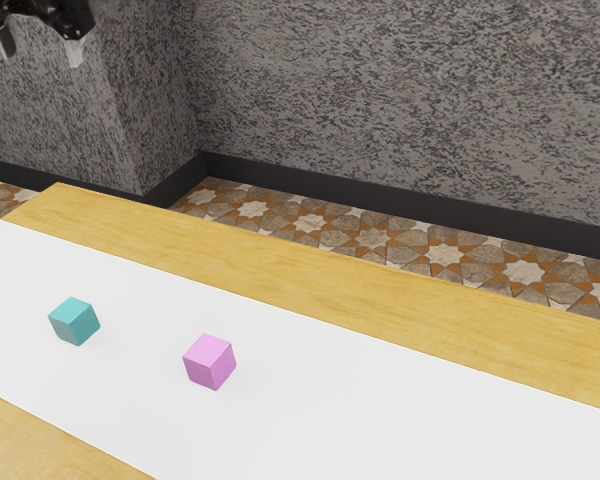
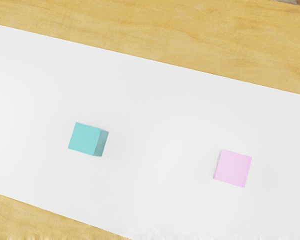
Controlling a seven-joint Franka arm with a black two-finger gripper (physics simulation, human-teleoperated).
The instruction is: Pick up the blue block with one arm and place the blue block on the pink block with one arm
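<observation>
A teal-blue block [image 1: 74, 321] rests on the white strip of the table toward the exterior view's left. Close by on the exterior view's right of it, and apart from it, lies a pink block [image 1: 209, 361]. My gripper [image 1: 37, 42] hangs high in the exterior view's upper left corner, far above both blocks, its two fingers spread open around nothing. Looking straight down, the wrist view takes in the blue block [image 2: 88, 139] and the pink block [image 2: 232, 168], both flat on the strip.
The white strip [image 1: 380, 400] runs along a wooden tabletop [image 1: 400, 295]. Behind the table are a patterned tile floor [image 1: 420, 245] and speckled grey walls [image 1: 400, 90].
</observation>
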